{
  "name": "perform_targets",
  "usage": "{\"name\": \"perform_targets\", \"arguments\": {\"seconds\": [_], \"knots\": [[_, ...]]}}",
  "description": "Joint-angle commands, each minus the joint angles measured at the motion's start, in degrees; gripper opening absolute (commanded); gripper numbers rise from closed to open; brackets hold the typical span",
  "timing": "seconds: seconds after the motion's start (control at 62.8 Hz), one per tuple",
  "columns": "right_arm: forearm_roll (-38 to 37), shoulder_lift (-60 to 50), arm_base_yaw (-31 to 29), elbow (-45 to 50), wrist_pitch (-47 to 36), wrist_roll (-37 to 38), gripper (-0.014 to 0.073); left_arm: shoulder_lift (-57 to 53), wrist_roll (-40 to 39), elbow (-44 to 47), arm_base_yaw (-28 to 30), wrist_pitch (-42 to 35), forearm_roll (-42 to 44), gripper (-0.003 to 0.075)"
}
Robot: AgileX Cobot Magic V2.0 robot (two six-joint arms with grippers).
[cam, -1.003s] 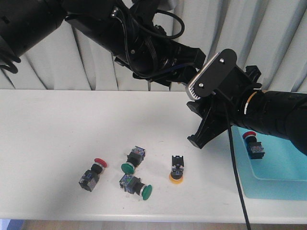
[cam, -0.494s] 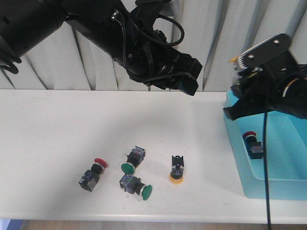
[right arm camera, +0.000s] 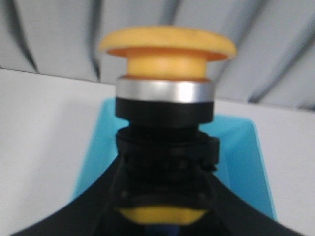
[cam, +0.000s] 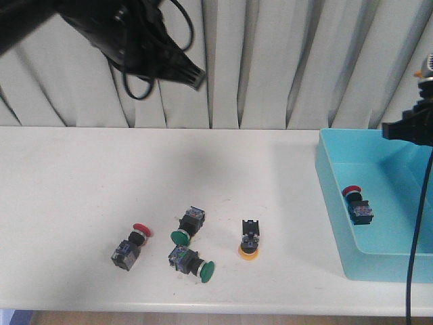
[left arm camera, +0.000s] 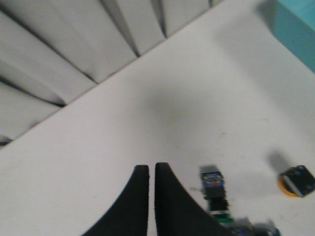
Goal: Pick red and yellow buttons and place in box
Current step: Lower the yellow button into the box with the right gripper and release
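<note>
My right gripper (right arm camera: 162,179) is shut on a yellow button (right arm camera: 167,73), its cap pointing away from the wrist, above the light-blue box (right arm camera: 91,162). In the front view that arm (cam: 409,128) shows only at the right edge, over the box (cam: 336,227). A red button (cam: 355,203) lies inside the box. On the table lie another red button (cam: 133,242) and a yellow button (cam: 249,238) standing cap-down. My left gripper (left arm camera: 148,169) is shut and empty, high above the table; the yellow button (left arm camera: 297,180) shows in its view too.
Two green-capped switches (cam: 186,227) (cam: 193,262) lie between the loose red and yellow buttons. One green switch (left arm camera: 215,194) shows beside my left fingers. A grey pleated curtain (cam: 270,61) hangs behind the table.
My right arm has swung from the middle of the table to the right, over the box. My left arm has pulled back up and to the left. The buttons on the table stayed put.
</note>
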Motion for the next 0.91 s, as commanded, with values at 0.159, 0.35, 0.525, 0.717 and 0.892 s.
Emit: {"name": "perform_targets", "arguments": {"seconds": [0.159, 0.35, 0.525, 0.717, 0.892], "knots": [[-0.1, 9.4, -5.6, -2.4, -3.2, 2.9, 0.0028, -6.4, -3.3, -1.5, 3.0, -1.9, 5.2, -0.0008], [1.0, 19.8, -6.2, -9.4, 3.9, 3.5, 0.0039, -7.4, -3.3, -1.5, 4.4, -0.6, 4.8, -0.0008], [0.6, 28.1, -6.4, -17.5, 12.0, 3.5, 0.0052, -7.6, -3.3, -1.5, 4.4, -0.1, 4.6, -0.0008], [0.9, 35.1, -6.8, -23.5, 19.4, 3.7, 0.0069, -7.6, -3.3, -1.5, 4.4, 0.2, 4.6, -0.0008], [1.3, 39.1, -6.8, -25.9, 23.9, 3.7, 0.0109, -7.6, -3.3, -1.5, 4.4, 0.3, 4.6, -0.0008]]}}
